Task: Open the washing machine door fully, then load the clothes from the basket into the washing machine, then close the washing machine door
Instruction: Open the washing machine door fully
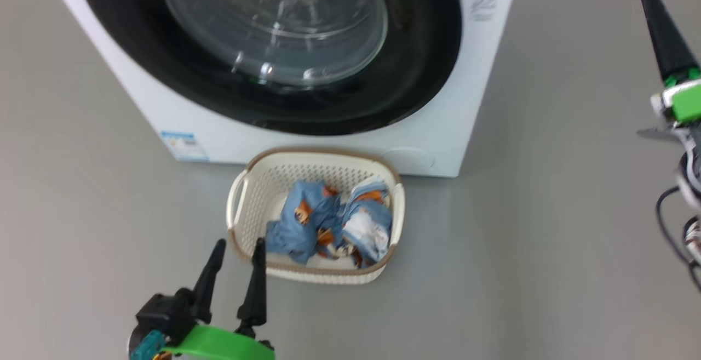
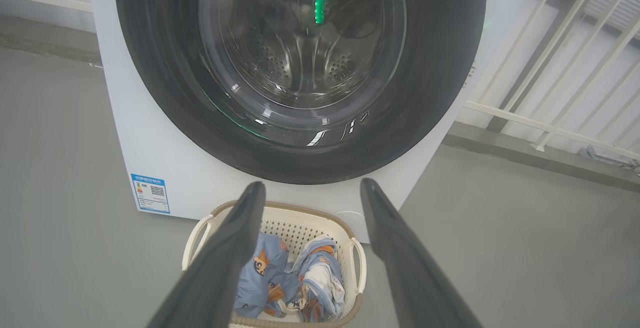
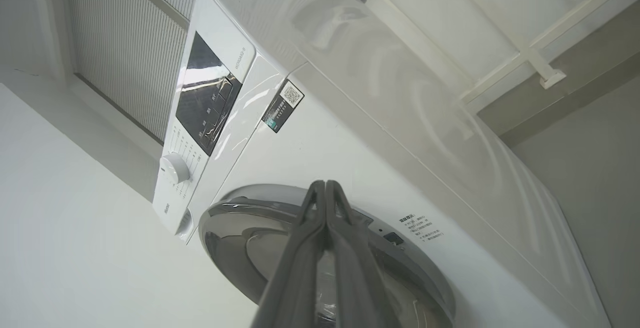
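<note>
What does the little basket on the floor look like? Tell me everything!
The basket is small and made of cream-white plastic with rows of little holes. It has a brown woven-look rim and a loop handle at each end. It stands upright on the grey floor, right in front of the washing machine; whether they touch is unclear. Crumpled light-blue clothes with orange figures lie inside.

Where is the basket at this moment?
Head view, lower centre: the basket stands on the floor just before the washing machine, with the left tool near its left rim.
</note>
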